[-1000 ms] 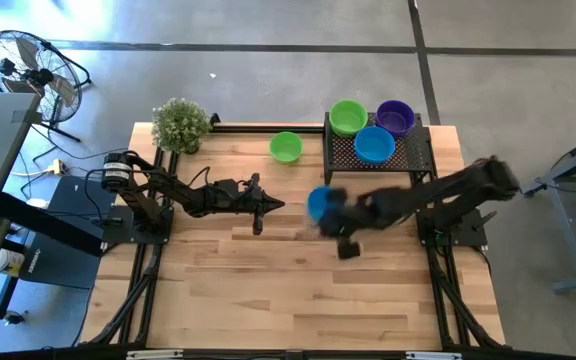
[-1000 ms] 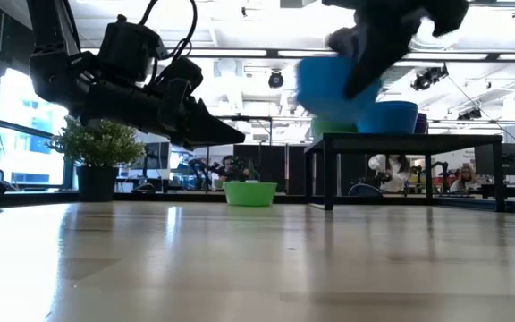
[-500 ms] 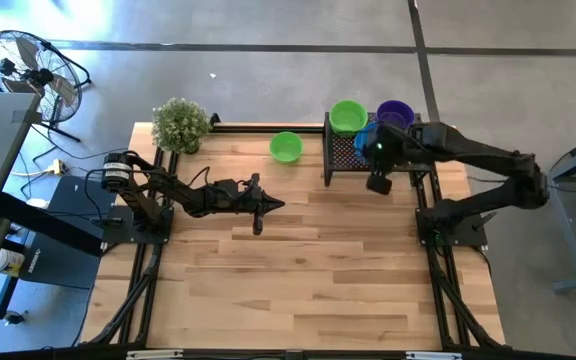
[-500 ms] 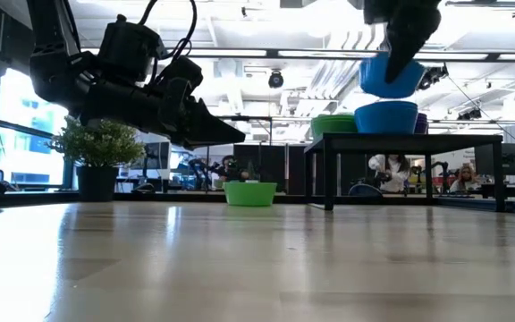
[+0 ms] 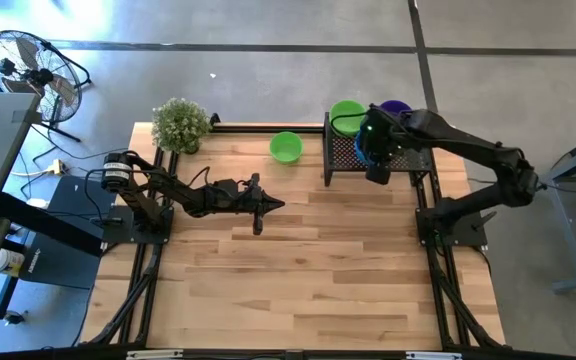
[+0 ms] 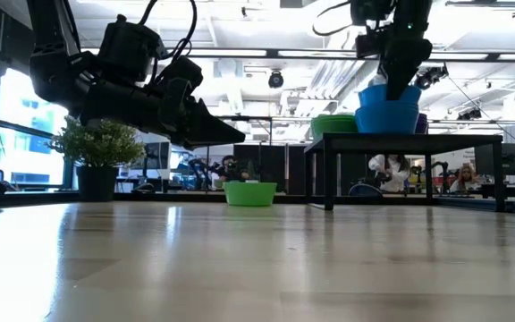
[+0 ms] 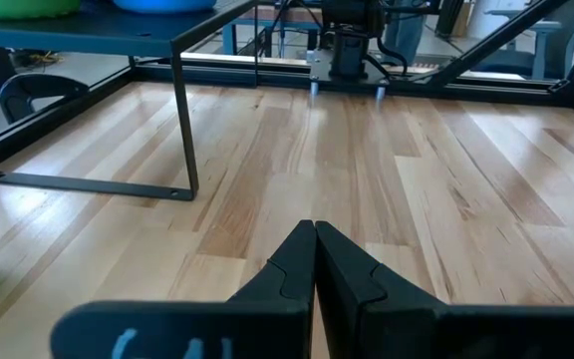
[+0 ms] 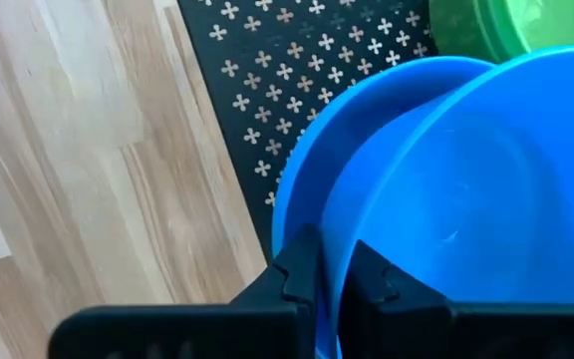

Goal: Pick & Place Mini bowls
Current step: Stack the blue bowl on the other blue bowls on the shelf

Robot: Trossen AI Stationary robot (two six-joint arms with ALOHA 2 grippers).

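My right gripper (image 5: 373, 150) is over the black mesh rack (image 5: 408, 155), shut on a blue mini bowl (image 8: 486, 199). That bowl sits tilted inside a second blue bowl (image 8: 317, 170) on the rack; in the low view it is the upper blue bowl (image 6: 378, 92) in the lower blue bowl (image 6: 387, 118). A green bowl (image 5: 346, 115) and a purple bowl (image 5: 396, 108) also stand on the rack. Another green bowl (image 5: 286, 147) rests on the table left of the rack. My left gripper (image 5: 278, 205) hovers shut above mid-table. My right gripper pinches the upper blue bowl by its rim (image 8: 339, 239), one finger (image 8: 302, 269) outside the wall, between the two bowls, and the other finger (image 8: 367, 274) inside. The fingers come from above, pointing down. The bowl is tilted, its underside down in the lower blue bowl.
A small potted plant (image 5: 180, 125) stands at the table's far left corner. The rack (image 6: 401, 137) stands on thin legs at the far right. Bare wood stretches across the near half of the table (image 5: 298, 290). People and desks show in the room beyond.
My right gripper carried the blue bowl from mid-table toward the far right edge, up over the rack, then lowered it into the blue bowl standing there. It has stayed shut on the rim throughout. My left arm has kept still.
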